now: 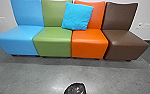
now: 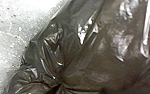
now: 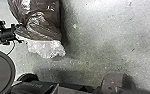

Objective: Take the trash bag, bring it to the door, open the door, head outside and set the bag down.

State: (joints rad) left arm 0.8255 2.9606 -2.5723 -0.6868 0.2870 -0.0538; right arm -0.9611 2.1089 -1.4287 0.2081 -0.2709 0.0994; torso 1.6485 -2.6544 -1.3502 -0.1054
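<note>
The dark, glossy trash bag [image 1: 76,89] lies on the floor, partly visible at the bottom edge of the head view. Close up in the left wrist view, the bag [image 2: 91,57] shows stretched, creased plastic that draws together into folds. The right wrist view has the bag [image 3: 44,17] too, with a pale, crumpled piece of clear plastic [image 3: 47,48] at one end. A black arm end [image 3: 9,35], which looks like my left one, reaches up to the bag's side there; whether it holds the plastic I cannot tell.
Blue, green, orange and brown seats [image 1: 89,43] stand side by side along the wall, with a bright blue cushion [image 1: 77,16] leaning on the backrests. Grey floor [image 1: 36,75] lies between them and the bag. Dark parts of my base [image 3: 36,87] are near the bag.
</note>
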